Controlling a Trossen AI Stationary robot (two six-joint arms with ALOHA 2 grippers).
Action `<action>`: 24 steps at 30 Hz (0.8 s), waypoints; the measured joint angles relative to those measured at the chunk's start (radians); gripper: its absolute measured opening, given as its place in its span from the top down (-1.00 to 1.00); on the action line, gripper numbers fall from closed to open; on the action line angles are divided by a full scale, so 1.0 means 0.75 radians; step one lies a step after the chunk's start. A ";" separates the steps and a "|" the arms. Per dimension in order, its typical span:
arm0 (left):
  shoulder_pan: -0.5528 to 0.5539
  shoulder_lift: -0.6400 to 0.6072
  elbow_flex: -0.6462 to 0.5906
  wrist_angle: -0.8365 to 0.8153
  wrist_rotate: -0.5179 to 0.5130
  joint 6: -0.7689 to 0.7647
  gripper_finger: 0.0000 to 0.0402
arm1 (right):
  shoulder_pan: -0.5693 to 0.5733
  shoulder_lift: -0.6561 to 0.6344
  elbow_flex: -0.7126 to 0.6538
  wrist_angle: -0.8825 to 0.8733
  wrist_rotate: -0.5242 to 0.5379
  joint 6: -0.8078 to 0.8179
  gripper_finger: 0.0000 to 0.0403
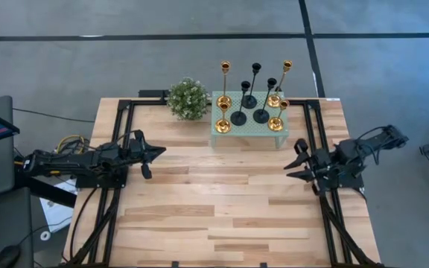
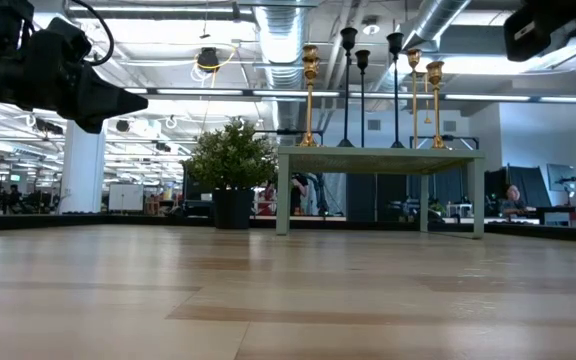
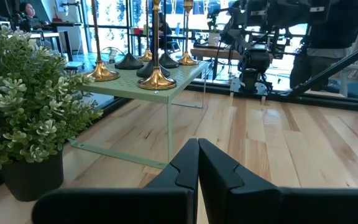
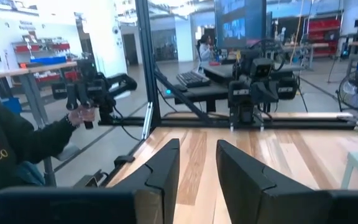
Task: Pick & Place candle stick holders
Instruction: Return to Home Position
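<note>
- All slim gold and matte-black candle stick holders (image 1: 249,100) stand upright on the mint green perforated stand (image 1: 253,128), at the far edge of the light wooden bench (image 1: 222,208). Placing looks done.
- Left hand (image 1: 159,152) closed and empty by the left edge; right hand (image 1: 293,158) open and empty by the right edge. Both sit clear of the stand.

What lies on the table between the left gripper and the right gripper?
Only bare table top, as the high view shows, between the left gripper and the right gripper.
</note>
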State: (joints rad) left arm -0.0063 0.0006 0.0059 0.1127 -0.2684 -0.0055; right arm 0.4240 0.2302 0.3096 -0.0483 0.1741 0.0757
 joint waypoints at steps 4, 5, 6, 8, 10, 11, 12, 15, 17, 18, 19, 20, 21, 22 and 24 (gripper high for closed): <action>0.000 0.000 0.000 0.000 0.000 0.000 0.96 | 0.000 -0.084 0.001 -0.035 0.000 -0.016 0.52; 0.000 0.000 0.000 0.000 0.000 0.000 0.96 | 0.000 -0.108 0.001 -0.047 0.000 -0.021 0.52; 0.000 0.000 0.000 0.000 0.000 0.000 0.96 | 0.000 -0.134 0.001 -0.056 0.000 -0.028 0.52; 0.000 0.000 0.000 0.000 0.000 0.000 0.96 | 0.000 -0.188 0.001 -0.084 0.001 -0.035 0.52; 0.000 0.000 0.000 0.000 0.000 0.000 0.96 | 0.000 -0.241 0.001 -0.123 0.001 -0.036 0.52; 0.000 0.000 0.000 0.000 0.000 0.000 0.96 | 0.000 -0.270 0.001 -0.137 0.001 -0.036 0.52; 0.000 0.000 0.000 0.000 0.000 0.000 0.96 | 0.000 -0.295 0.001 -0.152 0.000 -0.036 0.52; 0.000 0.000 0.000 -0.001 0.001 0.000 0.96 | 0.000 -0.303 -0.002 -0.170 -0.001 -0.045 0.52; 0.000 0.001 0.001 -0.001 0.000 0.000 0.96 | 0.000 -0.303 -0.002 -0.166 -0.021 -0.052 0.52; 0.000 0.001 0.001 -0.001 0.000 0.000 0.96 | 0.000 -0.301 -0.004 -0.156 -0.022 -0.054 0.52; 0.000 0.001 0.001 -0.001 0.001 0.000 0.96 | 0.000 -0.302 -0.014 -0.146 -0.022 -0.056 0.52; 0.000 0.001 0.001 -0.001 0.000 0.000 0.96 | -0.001 -0.303 -0.031 -0.139 -0.022 -0.060 0.52; 0.000 0.001 0.001 -0.001 0.001 0.000 0.96 | -0.001 -0.303 -0.052 -0.124 -0.022 -0.065 0.52; 0.000 0.001 0.001 -0.001 0.001 0.000 0.96 | -0.001 -0.303 -0.069 -0.108 -0.022 -0.067 0.52; 0.000 0.001 0.001 -0.001 0.001 0.000 0.96 | -0.002 -0.304 -0.108 -0.072 -0.022 -0.066 0.52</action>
State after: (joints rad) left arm -0.0063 0.0010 0.0063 0.1123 -0.2680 -0.0055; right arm 0.4221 0.0025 0.2284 -0.1021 0.1577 0.0261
